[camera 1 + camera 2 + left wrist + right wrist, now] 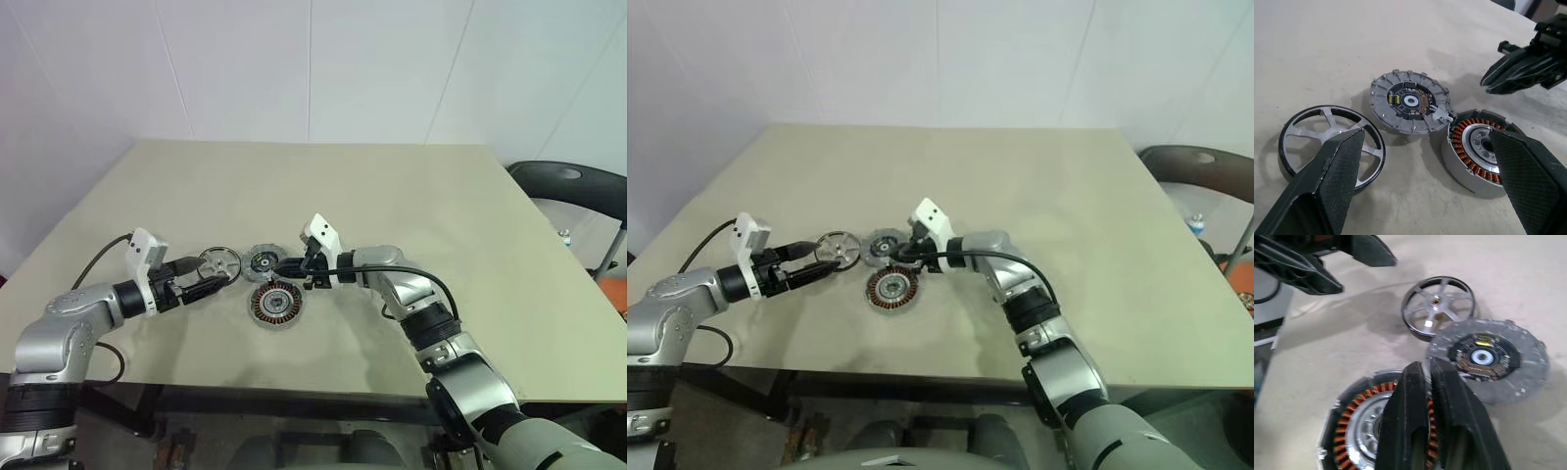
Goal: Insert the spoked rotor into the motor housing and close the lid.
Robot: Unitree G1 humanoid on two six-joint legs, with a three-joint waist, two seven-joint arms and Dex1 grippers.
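Note:
The spoked rotor (218, 264), a shiny silver wheel with a dark rim, lies flat on the table. Just right of it lies the lid (263, 261), a grey disc with a dark centre. In front of the lid sits the motor housing (274, 305) with its copper windings facing up. My left gripper (223, 282) is open, its fingers (1337, 181) spread wide just short of the rotor, nothing between them. My right gripper (1426, 366) is shut and empty, hovering a little above the housing (1359, 426) beside the lid (1486, 357).
The three parts lie close together near the front middle of the beige table (392, 196). A dark chair (573, 186) stands off the table's right side. A black cable (103, 255) loops from my left wrist.

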